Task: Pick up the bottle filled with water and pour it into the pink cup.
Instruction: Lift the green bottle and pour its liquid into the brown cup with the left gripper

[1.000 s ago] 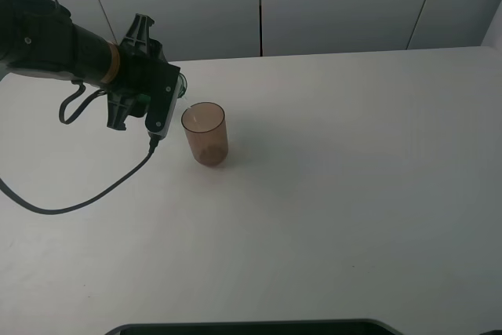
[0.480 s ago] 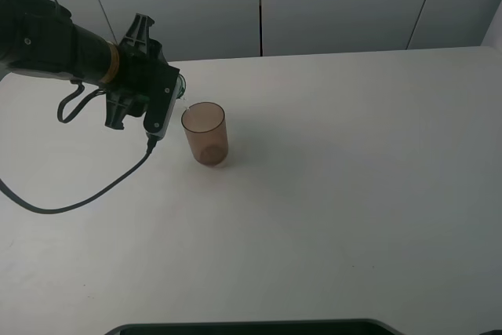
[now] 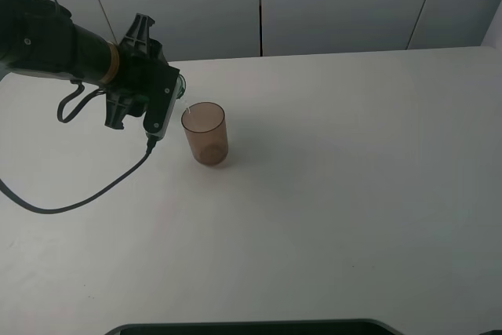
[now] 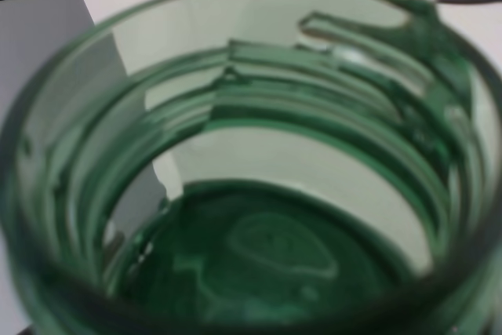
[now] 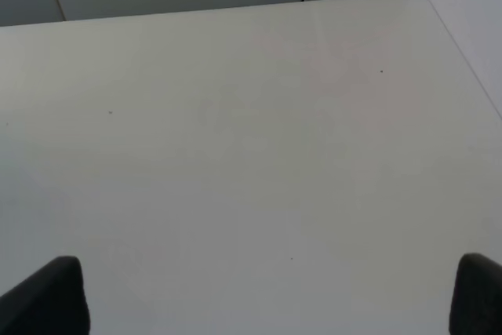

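Black left gripper (image 3: 162,100), high exterior view: I saw it turned sideways above the left part of the white tabletop (image 3: 353,194). Its jaws were hidden behind the black wrist housing (image 3: 149,92), so their gap could not be read here. Just beside it, toward the view's right, the small translucent brownish-pink plastic cup (image 3: 205,132) stood upright on the tabletop.

Left wrist view: the slim transparent green-tinted plastic bottle (image 4: 251,194) filled my picture, its uncapped threaded neck close to the camera. The unseen jaws were closed narrow on it. A sliver of the cup's brownish rim showed just past the bottle's lip.

Right wrist view: I saw the right gripper (image 5: 263,292) above the tabletop, only its two dark fingertips (image 5: 43,296) showing, spread wide apart.
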Controlling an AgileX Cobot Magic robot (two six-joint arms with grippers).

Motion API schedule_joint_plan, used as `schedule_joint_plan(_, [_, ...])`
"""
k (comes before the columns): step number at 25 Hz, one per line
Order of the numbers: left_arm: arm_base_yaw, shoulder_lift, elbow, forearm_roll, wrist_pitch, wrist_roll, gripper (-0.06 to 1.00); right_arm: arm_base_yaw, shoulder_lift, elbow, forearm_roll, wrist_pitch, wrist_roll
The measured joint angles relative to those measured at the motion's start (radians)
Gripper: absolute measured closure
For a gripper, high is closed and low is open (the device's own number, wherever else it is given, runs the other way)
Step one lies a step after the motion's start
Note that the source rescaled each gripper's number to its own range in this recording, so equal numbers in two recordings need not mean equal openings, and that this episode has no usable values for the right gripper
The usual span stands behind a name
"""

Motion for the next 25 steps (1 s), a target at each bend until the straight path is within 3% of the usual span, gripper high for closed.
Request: schedule_joint_plan(25, [0.000, 0.000, 0.000, 0.038, 0.002, 0.004, 0.94, 0.000, 0.000, 0.000, 0.000, 0.000, 0.000])
